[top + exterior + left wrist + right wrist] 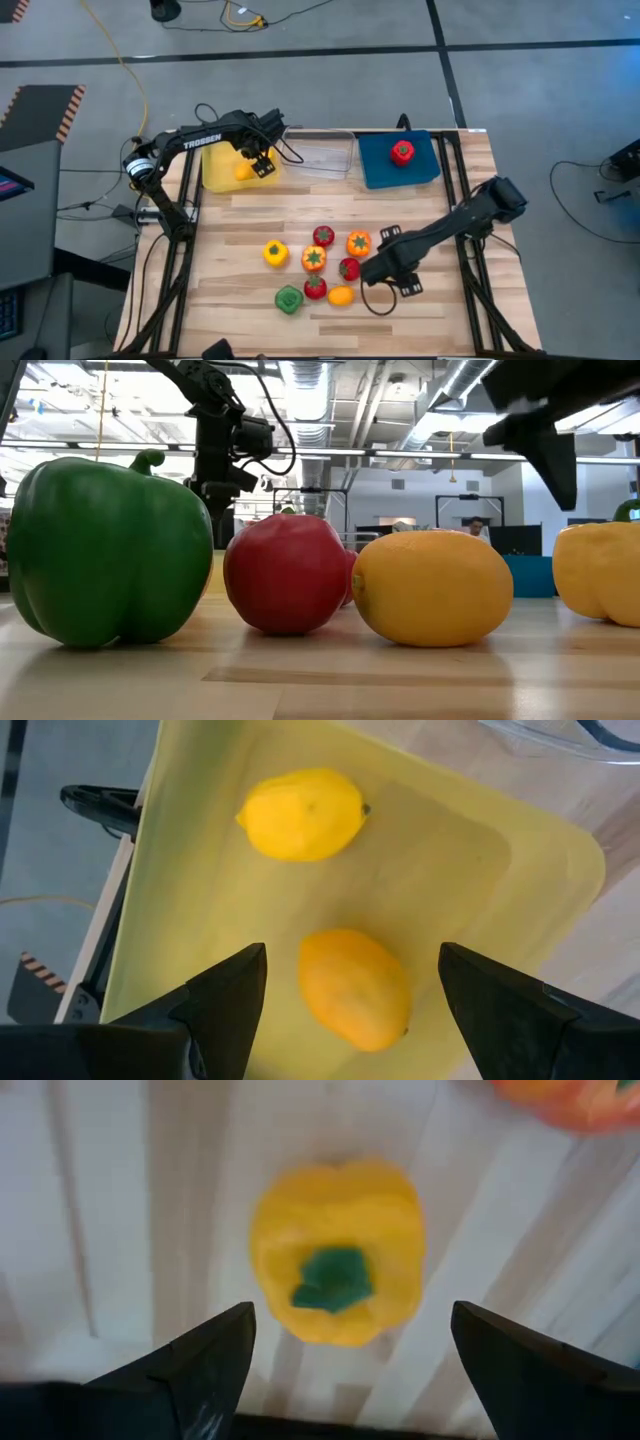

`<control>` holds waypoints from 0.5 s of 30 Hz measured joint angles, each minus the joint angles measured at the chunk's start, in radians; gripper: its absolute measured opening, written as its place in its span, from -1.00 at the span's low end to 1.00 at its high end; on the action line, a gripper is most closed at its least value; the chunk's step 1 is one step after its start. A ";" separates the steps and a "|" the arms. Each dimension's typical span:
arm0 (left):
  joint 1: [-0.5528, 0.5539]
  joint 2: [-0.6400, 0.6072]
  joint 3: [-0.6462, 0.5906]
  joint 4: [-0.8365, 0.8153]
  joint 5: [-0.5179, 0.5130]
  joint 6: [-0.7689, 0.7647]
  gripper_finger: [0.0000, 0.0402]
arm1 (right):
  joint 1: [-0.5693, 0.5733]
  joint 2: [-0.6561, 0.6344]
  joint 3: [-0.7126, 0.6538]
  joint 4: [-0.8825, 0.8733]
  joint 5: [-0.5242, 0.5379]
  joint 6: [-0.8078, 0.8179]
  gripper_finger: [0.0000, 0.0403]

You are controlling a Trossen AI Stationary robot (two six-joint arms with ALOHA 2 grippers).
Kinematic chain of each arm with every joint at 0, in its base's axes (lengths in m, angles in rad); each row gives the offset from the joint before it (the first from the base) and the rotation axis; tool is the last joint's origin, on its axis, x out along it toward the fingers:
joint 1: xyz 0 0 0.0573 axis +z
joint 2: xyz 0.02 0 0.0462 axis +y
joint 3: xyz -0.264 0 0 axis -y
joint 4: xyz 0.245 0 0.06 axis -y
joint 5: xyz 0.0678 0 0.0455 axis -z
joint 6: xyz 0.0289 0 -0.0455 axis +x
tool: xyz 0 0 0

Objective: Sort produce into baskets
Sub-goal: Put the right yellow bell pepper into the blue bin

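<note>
My left gripper hangs open over the yellow basket at the far left. A yellow lemon and an orange citrus lie on the basket's floor below its fingers. My right gripper points down, open, above a yellow pepper that stands stem up on the table; its fingers are on either side, clear of the pepper. In the high view the gripper hides that pepper. The clear basket and the blue basket, with a red piece in it, stand along the far edge.
Loose produce lies left of my right gripper: a yellow pepper, two orange peppers, red pieces, a green pepper and a lemon. Bare wood lies on the right.
</note>
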 joint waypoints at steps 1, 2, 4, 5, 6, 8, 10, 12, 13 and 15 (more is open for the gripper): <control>0.000 0.000 0.000 0.000 0.002 0.000 0.42 | -0.002 0.005 0.000 -0.012 0.000 0.007 0.80; 0.000 0.000 0.000 0.000 0.006 0.000 0.42 | -0.004 0.009 0.000 -0.021 -0.001 0.022 0.80; 0.000 0.000 0.000 0.002 0.017 0.000 0.42 | -0.007 0.005 0.000 -0.036 -0.002 0.057 0.80; 0.000 0.000 0.000 0.003 0.018 0.000 0.42 | -0.011 0.000 0.000 -0.041 -0.003 0.076 0.80; -0.001 0.000 0.000 0.004 0.019 0.000 0.42 | -0.014 -0.008 0.000 -0.045 -0.006 0.099 0.80; -0.001 0.000 0.000 0.005 0.019 0.000 0.42 | -0.023 -0.036 0.000 -0.045 -0.006 0.158 0.80; -0.002 0.000 0.000 0.009 0.019 0.000 0.42 | -0.032 -0.064 0.000 -0.044 -0.006 0.251 0.80; -0.002 0.000 0.000 0.018 0.019 0.003 0.42 | -0.039 -0.082 0.000 -0.042 -0.006 0.378 0.80; -0.002 0.000 0.000 0.023 0.019 0.008 0.42 | -0.043 -0.087 0.000 -0.041 -0.006 0.448 0.80; -0.002 0.000 0.000 0.025 0.019 0.018 0.42 | -0.048 -0.097 0.000 -0.039 -0.006 0.602 0.80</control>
